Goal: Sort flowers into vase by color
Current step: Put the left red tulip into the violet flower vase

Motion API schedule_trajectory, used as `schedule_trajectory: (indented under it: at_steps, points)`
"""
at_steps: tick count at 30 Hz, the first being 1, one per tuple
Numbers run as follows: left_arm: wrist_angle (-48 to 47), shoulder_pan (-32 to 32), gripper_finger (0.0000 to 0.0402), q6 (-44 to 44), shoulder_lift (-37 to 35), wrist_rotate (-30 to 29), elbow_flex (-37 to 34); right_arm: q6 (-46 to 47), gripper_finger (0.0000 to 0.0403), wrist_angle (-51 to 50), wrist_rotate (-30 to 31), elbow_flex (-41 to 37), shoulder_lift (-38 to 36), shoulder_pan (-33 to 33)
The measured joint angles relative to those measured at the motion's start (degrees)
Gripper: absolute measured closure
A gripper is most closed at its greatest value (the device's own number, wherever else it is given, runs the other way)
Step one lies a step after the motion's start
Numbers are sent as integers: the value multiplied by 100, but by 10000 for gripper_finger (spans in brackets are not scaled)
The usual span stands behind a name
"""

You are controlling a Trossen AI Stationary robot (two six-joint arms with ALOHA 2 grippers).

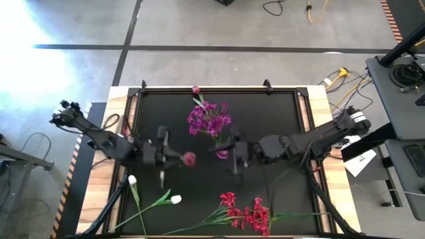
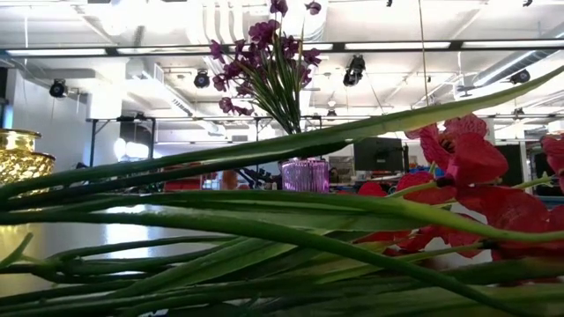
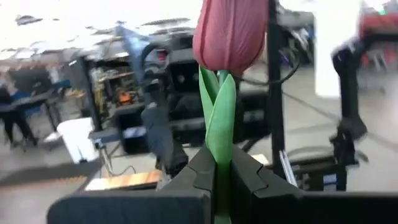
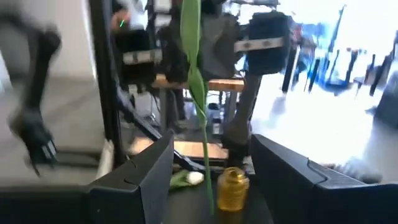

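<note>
My left gripper [image 1: 175,158] stands left of the table's middle, shut on a pink tulip [image 1: 189,159], whose bud [image 3: 230,31] rises above the fingers. My right gripper [image 1: 234,159] is open, right of the small purple vase [image 1: 222,154], which holds the purple blossom stems [image 1: 209,119]. In the right wrist view a green stalk [image 4: 194,81] stands upright beyond the open fingers, which touch nothing. Two white tulips [image 1: 176,199] and the red blossom stems [image 1: 249,214] lie flat along the near edge. Another pink tulip stands in the purple vase. My left gripper pinches the pink tulip's green stalk and leaf [image 3: 221,149] between its two fingers, a short way below the bud. The fingers come level from the table's left and lie across the stalk. The tulip stands upright in the hold; its lower end is hidden.
A gold vase [image 2: 18,154] stands at the table's left and shows in the right wrist view [image 4: 233,186] beyond the stalk. In the low view green stalks and leaves [image 2: 264,220] fill the foreground. The raised table frame [image 1: 212,89] rims the black mat.
</note>
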Motion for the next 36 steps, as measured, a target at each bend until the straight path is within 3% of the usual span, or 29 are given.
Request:
schedule_trajectory:
  at_steps: [3,14,24,28,32,36]
  points:
    - [-142,31,401,430,391,44,384,-768,197,188,-6,-1,177,117]
    - [-104,333,401,566,1353,11,1463,-824,226,466,286,128,325,130]
    - [-128,444,401,592,1915,-104,2026,-432,329,485,261,269,322,132]
    - [-228,391,392,590,1963,-760,2082,-308,384,427,298,269,319,132]
    - [-1030,335,361,396,1835,-958,2241,-292,389,298,308,269,273,127]
    - [-2496,286,315,-428,1688,-956,2592,-309,390,125,556,269,169,132]
